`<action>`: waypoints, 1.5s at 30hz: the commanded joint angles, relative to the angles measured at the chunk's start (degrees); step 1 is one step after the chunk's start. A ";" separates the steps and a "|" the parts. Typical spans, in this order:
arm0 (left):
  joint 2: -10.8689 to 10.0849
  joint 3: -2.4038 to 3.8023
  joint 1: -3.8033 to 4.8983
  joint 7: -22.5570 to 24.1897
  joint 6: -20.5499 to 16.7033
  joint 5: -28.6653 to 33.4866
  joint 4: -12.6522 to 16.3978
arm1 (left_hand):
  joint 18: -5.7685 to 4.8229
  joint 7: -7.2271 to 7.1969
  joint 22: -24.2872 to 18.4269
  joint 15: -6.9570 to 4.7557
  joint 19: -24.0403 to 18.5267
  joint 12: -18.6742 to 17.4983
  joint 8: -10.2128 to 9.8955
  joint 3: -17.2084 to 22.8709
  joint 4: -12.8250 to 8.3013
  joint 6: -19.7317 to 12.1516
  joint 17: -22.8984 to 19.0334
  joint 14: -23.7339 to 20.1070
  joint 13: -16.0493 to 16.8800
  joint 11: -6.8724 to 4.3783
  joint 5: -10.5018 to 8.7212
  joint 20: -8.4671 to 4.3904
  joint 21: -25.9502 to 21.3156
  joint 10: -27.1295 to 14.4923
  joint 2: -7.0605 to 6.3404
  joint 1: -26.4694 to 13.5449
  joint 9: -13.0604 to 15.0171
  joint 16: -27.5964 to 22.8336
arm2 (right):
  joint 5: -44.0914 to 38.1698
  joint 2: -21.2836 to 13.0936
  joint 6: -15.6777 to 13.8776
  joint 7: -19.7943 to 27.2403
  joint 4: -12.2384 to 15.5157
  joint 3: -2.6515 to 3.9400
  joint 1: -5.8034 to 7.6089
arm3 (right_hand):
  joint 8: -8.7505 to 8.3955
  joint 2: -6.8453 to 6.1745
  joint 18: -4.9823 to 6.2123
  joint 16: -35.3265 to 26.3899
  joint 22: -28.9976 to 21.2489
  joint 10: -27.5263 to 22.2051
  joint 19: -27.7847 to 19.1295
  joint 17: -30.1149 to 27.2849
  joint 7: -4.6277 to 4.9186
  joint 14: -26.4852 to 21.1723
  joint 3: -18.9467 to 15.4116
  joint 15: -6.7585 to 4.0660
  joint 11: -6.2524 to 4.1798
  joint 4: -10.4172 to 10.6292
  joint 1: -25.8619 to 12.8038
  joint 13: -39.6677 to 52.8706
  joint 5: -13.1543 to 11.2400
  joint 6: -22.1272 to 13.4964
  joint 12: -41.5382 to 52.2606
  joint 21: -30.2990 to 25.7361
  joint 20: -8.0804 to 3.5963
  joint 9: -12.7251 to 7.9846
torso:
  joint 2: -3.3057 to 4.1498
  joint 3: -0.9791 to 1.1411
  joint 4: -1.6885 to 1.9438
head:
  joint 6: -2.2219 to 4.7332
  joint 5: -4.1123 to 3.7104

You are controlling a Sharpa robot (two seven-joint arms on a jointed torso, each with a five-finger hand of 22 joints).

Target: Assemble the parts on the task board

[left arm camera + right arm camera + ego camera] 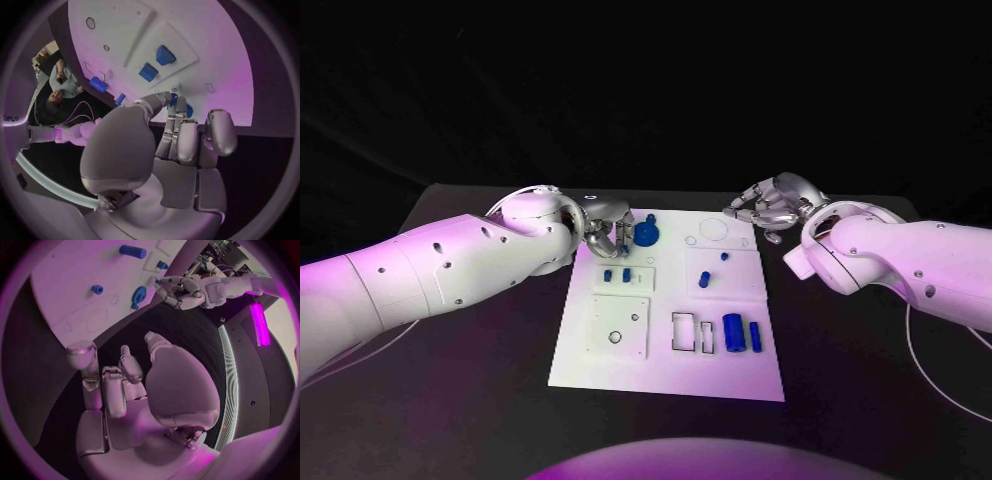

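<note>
Several blue parts (733, 331) lie loose on the task board (669, 375), so most assembly remains. Left robot hand (609, 230) pinches a blue part (648, 235) at the board's far edge; right robot hand (769, 210) hovers released beyond it.

Dim all round, black beyond the table (473, 420). Lit in violet-pink, brightest on the board (668, 365) and both arms. Soft shadow on the table near the board's right edge. Bent hard by the fisheye in both wrist views, straight edges curved, rims dark and vignetted. Blurred toward those rims.
</note>
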 commanded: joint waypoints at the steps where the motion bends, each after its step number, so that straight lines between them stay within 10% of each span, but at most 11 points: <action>1: 0.23 -0.03 0.02 -0.41 2.32 -0.71 -0.18 | -0.86 -0.13 6.45 0.02 -0.13 -0.32 -0.25 -0.35 -0.13 0.31 -0.17 0.26 -0.05 -0.03 0.11 -0.10 -0.38 0.46 -0.17 -0.63 0.08 -0.21 | -0.58 0.03 0.33 0.50 0.02 0.00 -0.06 | 0.28 0.22 0.57 -0.33 -0.05 0.12 -0.33 9.71 -0.07 4.61 0.32 -0.45 -0.03 -0.10 0.23 -0.02 0.37 -0.08 -0.07 -0.17 0.12 0.05 | 0.01 0.09 -0.01 | -0.02 0.18; 45: 1.00 -0.64 -0.20 -0.72 3.40 -0.58 -1.04 | -0.83 0.26 6.54 0.33 -0.44 -2.21 -2.55 -2.22 0.67 -1.56 -0.20 0.03 -0.10 0.36 0.16 0.08 -0.86 0.67 -1.24 -3.75 0.17 -0.12 | -0.56 0.01 0.43 0.49 0.02 0.00 -0.08 | 0.33 0.24 0.60 -0.38 -0.18 0.07 -0.36 9.64 -0.08 4.60 0.37 -0.47 -0.05 -0.10 0.17 -0.19 0.41 -0.10 -0.18 -0.39 0.10 0.14 | -0.04 0.08 -0.02 | -0.33 0.20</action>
